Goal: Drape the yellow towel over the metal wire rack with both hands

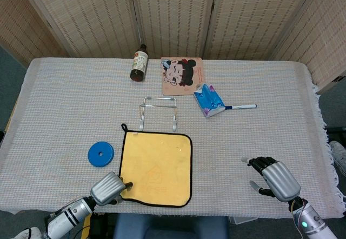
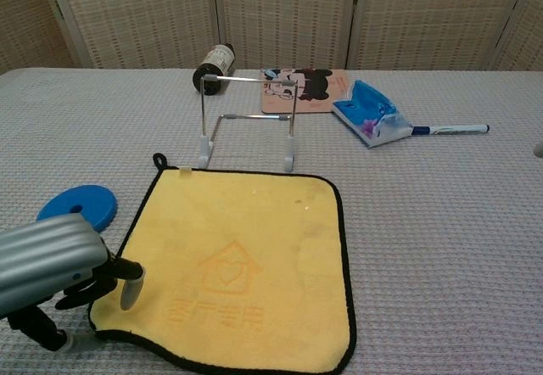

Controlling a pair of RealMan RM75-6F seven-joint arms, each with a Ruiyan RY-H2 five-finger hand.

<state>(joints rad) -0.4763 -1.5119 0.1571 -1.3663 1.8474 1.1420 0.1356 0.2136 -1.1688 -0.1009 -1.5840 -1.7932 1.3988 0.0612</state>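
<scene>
while our left hand (image 2: 51,265) is pinching the yellow towel (image 1: 157,166) at its near-left corner, we are readying the lift.
our right hand (image 1: 275,178) is hovering spread and empty, well right of the towel; the wire rack (image 1: 158,112) is standing just beyond its far edge.

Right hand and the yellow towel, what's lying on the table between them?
Nothing: in the head view only bare tablecloth separates the right hand from the yellow towel.
</scene>
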